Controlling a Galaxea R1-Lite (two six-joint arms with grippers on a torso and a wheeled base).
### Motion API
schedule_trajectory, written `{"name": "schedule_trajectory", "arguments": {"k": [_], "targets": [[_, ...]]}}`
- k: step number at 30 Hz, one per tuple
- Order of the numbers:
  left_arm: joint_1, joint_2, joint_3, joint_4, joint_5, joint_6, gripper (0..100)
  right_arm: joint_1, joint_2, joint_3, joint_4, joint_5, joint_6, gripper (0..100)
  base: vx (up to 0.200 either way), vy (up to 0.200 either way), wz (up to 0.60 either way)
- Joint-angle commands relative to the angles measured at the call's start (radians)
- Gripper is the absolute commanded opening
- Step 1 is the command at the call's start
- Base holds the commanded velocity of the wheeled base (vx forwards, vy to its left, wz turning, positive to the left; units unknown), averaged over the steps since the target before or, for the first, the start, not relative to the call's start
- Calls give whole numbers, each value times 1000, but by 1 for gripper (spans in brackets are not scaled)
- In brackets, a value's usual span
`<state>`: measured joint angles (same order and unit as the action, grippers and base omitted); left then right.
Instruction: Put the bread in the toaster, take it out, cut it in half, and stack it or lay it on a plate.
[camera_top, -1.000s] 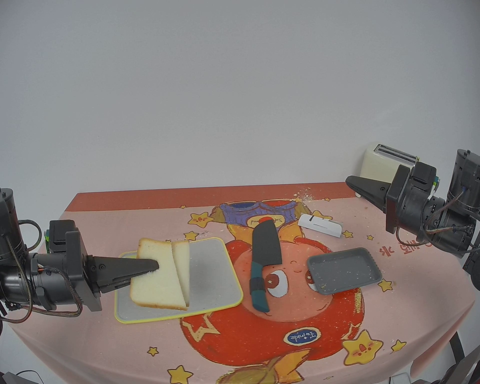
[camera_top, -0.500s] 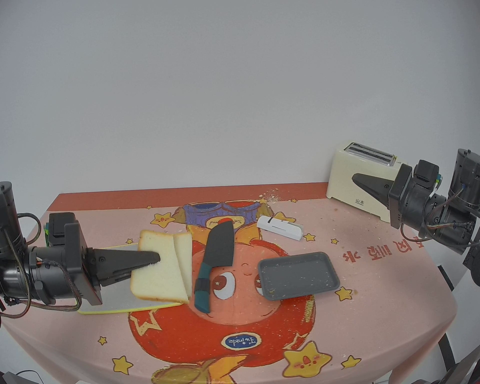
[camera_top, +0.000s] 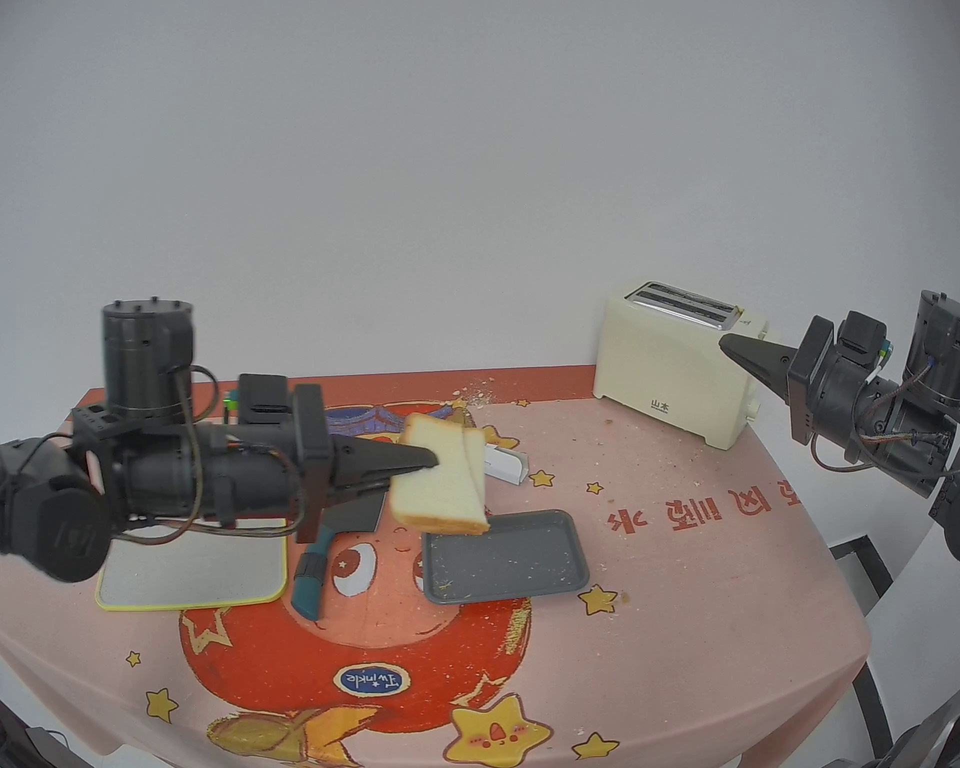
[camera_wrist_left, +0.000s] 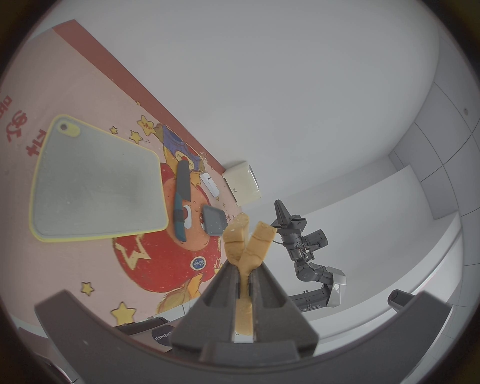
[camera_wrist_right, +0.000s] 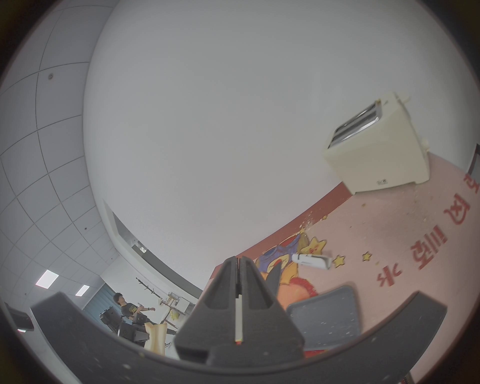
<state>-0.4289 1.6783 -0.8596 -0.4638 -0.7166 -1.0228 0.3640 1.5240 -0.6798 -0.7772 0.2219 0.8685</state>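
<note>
pink cloth with a big red cartoon face covers the table (camera_top: 700, 560), crumbs scattered over it. nearest on the left lies a grey cutting board (camera_top: 190, 572) with a yellow rim, nothing on it. just to its right is a knife (camera_top: 312, 580) with a teal handle, its dark blade running back under the left arm. next along sits the grey plate (camera_top: 530, 560), a shallow tray with crumbs in it. the left gripper (camera_top: 428, 459) is clamped tight on the bread (camera_top: 440, 490), two cut halves pinched together by their left side and hanging upright in the air over the plate's left end, clear of the table. a small white block (camera_top: 508, 466) lies just behind the bread. farther back on the right stands the cream toaster (camera_top: 670, 370), both slots empty. the right gripper (camera_top: 728, 346) hangs in the air beside the toaster's right end, fingers pressed together, holding nothing
</note>
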Motion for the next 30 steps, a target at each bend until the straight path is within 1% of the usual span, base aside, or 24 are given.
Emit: {"name": "schedule_trajectory", "arguments": {"k": [1,4,6,10,16,22,27,30], "targets": [[-28,274,-118,-1,2,6,0,-5,-13,-12,0,-1,1,0,0,0,0],[-27,334,-128,-12,0,6,0,-4,-19,-11,0,-1,1,0,0,0,0],[-27,351,-128,-42,0,-3,0,-4,-18,-9,0,-1,1,0,0,0,0],[-31,390,-130,-93,-1,-7,0,-5,-13,-9,0,-1,1,0,0,0,0],[-57,428,-144,-84,0,-8,0,-13,-13,-7,0,-1,1,0,0,0,0],[-60,431,-134,-76,0,-10,0,-17,-8,-9,0,1,1,0,0,0,0],[-60,442,-144,-79,0,-39,0,-16,-10,-7,0,1,1,0,0,0,0],[-60,445,-147,-81,0,-43,0,-17,-12,-9,0,1,1,0,0,0,0]]}}
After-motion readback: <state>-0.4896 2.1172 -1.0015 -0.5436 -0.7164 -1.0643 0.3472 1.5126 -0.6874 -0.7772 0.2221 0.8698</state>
